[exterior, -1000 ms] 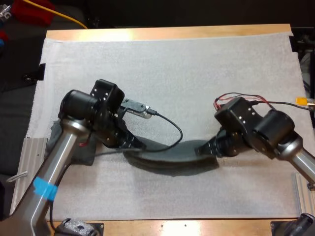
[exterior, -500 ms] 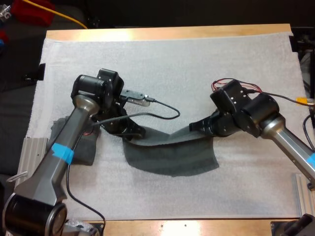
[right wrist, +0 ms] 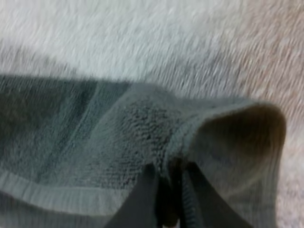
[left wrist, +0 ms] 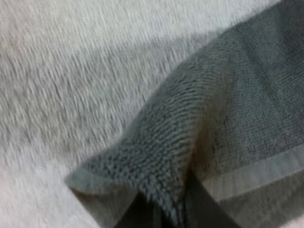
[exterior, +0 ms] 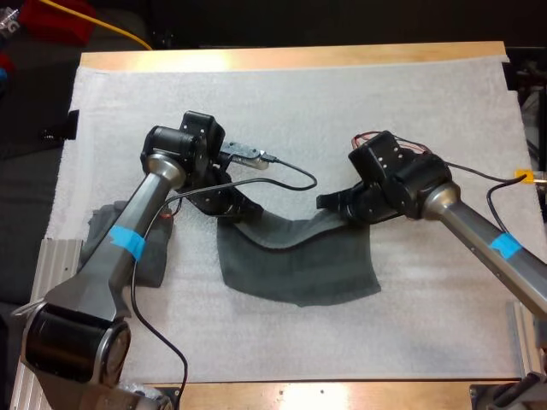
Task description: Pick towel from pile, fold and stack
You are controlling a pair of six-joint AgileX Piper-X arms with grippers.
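Observation:
A dark grey-green towel (exterior: 295, 260) lies partly spread on the white mat (exterior: 342, 120), its far edge lifted at both corners. My left gripper (exterior: 242, 212) is shut on the towel's far left corner (left wrist: 156, 161). My right gripper (exterior: 335, 205) is shut on the far right corner (right wrist: 190, 137). In both wrist views the black fingertips pinch a fold of terry cloth just above the mat. A second dark towel (exterior: 145, 248) lies crumpled at the mat's left side, partly hidden under my left arm.
The wooden table edge (exterior: 291, 56) runs along the far side. A metal rail (exterior: 51, 265) sits at the left beside the mat. Open mat lies beyond the towel toward the far side.
Both grippers have carried the towel's far corners away from me across the mat. The towel has stretched out flatter behind them, and the two arms have reached farther forward.

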